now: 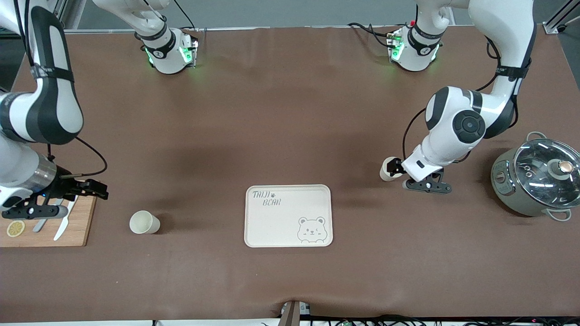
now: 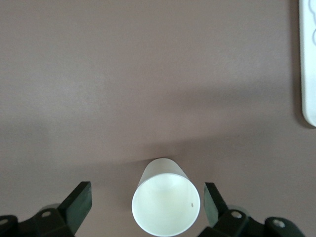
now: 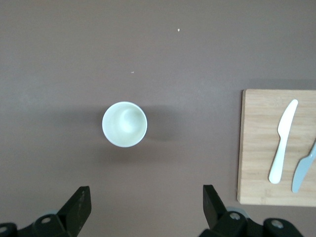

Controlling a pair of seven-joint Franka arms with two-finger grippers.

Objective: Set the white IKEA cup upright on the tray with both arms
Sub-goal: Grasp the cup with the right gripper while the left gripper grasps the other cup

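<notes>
The cream tray (image 1: 276, 226) with the grey bear drawing lies at the table's middle, and its edge shows in the left wrist view (image 2: 308, 64). One white cup (image 1: 386, 169) sits toward the left arm's end. My left gripper (image 1: 391, 172) is above it, open, with a finger on each side and apart from it. The cup's mouth (image 2: 166, 205) faces the left wrist camera, between the fingers (image 2: 79, 200). A second white cup (image 1: 144, 222) stands upright toward the right arm's end and shows in the right wrist view (image 3: 124, 124). My right gripper (image 1: 94, 188) hangs open and empty over the cutting board's corner.
A wooden cutting board (image 1: 77, 226) with two knives (image 1: 61, 226) and a lemon slice (image 1: 15, 228) lies at the right arm's end. It also shows in the right wrist view (image 3: 256, 148). A grey pot with a glass lid (image 1: 539, 179) stands at the left arm's end.
</notes>
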